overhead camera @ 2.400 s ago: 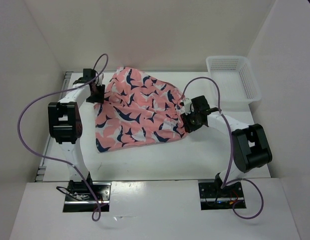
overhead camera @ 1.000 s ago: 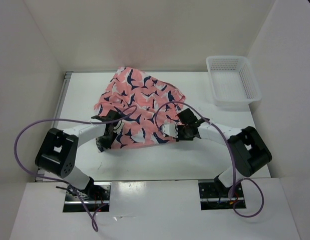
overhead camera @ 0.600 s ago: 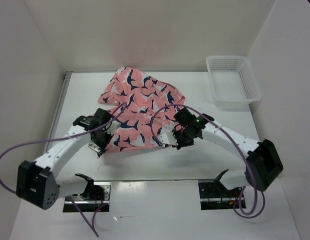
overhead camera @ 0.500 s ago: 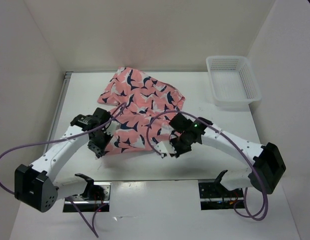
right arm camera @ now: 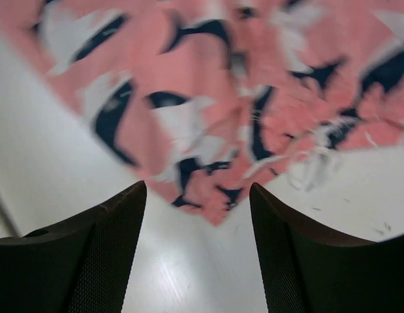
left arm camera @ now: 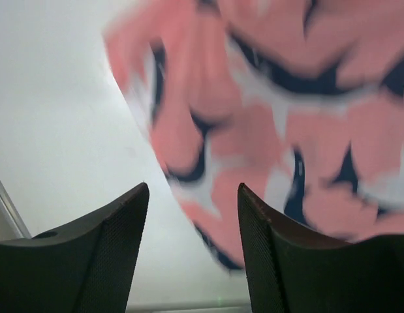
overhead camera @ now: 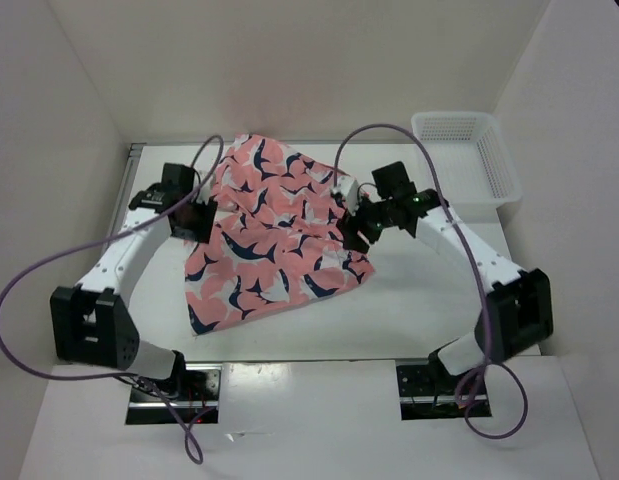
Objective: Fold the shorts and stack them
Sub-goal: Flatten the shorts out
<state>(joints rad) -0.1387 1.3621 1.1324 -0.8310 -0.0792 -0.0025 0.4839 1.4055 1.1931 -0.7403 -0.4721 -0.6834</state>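
Bench, centre of the frame: the shorts lie spread but rumpled, with one corner trailing toward the lower left. Basket, upper right, stands well apart. Left tool and right tool hover with jaws apart and empty at the left and right edges of the cloth. Risk: jaws closing on a single layer or a bunched ridge would likely skew the fold. The white threads at the right edge may snag a finger.

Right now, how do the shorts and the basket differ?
The shorts are soft, salmon-pink with navy-and-white prints; the basket is white perforated plastic. The shorts lie spread out in the middle of the table; the basket sits at its far right corner. Both rest on the table.
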